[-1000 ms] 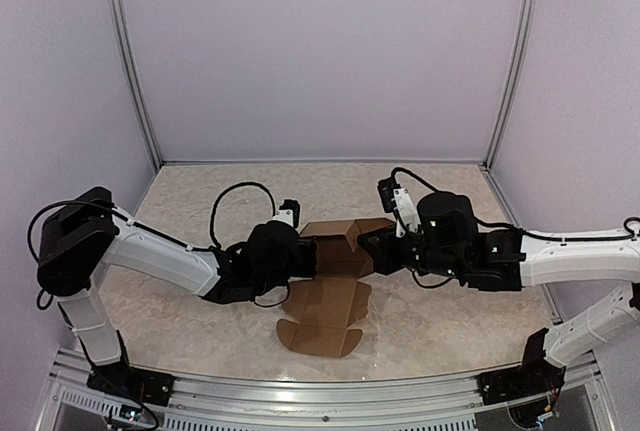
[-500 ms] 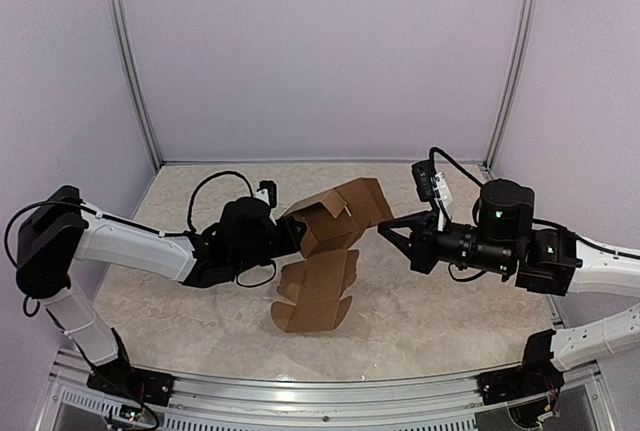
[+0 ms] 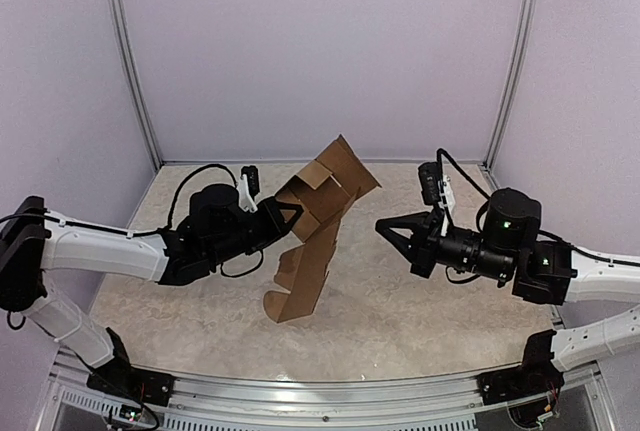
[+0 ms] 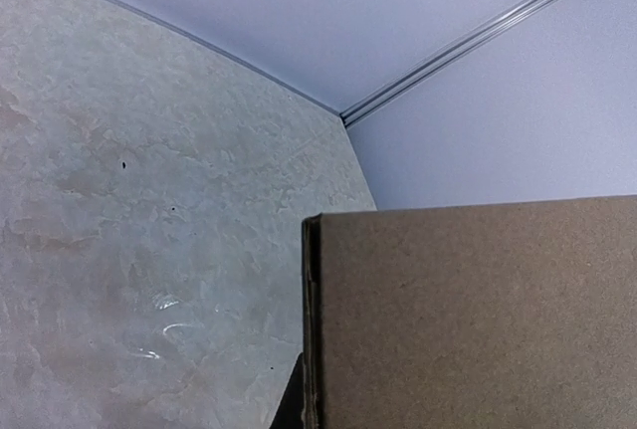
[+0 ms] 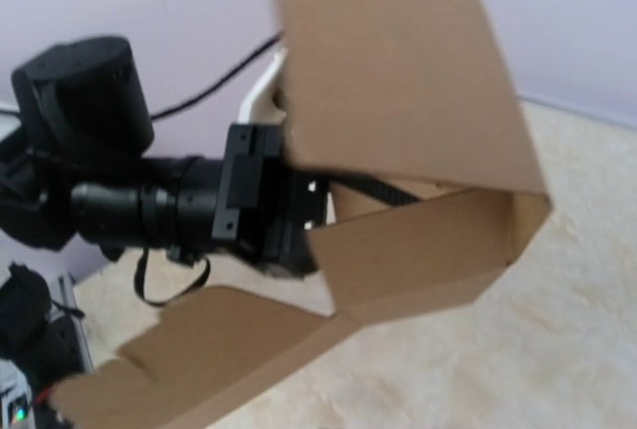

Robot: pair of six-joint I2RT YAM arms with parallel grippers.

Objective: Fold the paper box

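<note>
One paper box (image 3: 325,196) is counted, a single brown cardboard piece with several flaps. There are two arms, one left arm (image 3: 110,246) and one right arm (image 3: 600,276). Each ends in one pincer, the left pincer (image 3: 292,213) at nine o'clock of the box and the right pincer (image 3: 383,227) at three o'clock. One worktop (image 3: 430,321) lies beneath.

The table (image 3: 430,321) is pale and marbled. Only the box's (image 3: 312,251) lowest flap reaches it; contact unclear.
</note>
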